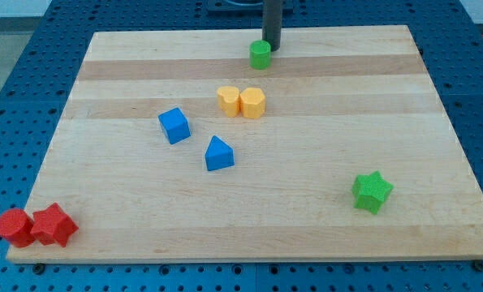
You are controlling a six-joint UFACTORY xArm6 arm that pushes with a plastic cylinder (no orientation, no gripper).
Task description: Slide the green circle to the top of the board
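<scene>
The green circle (260, 54) is a short green cylinder near the view's top of the wooden board (322, 211), a little right of centre. My tip (272, 48) is the lower end of the dark rod that comes down from the view's top. It stands just to the upper right of the green circle, touching it or nearly so.
Two yellow blocks (241, 102) sit side by side below the green circle. A blue cube (174, 126) and a blue triangle (218, 153) lie left of centre. A green star (372, 192) is at lower right. Two red blocks (35, 226) sit at the bottom left corner.
</scene>
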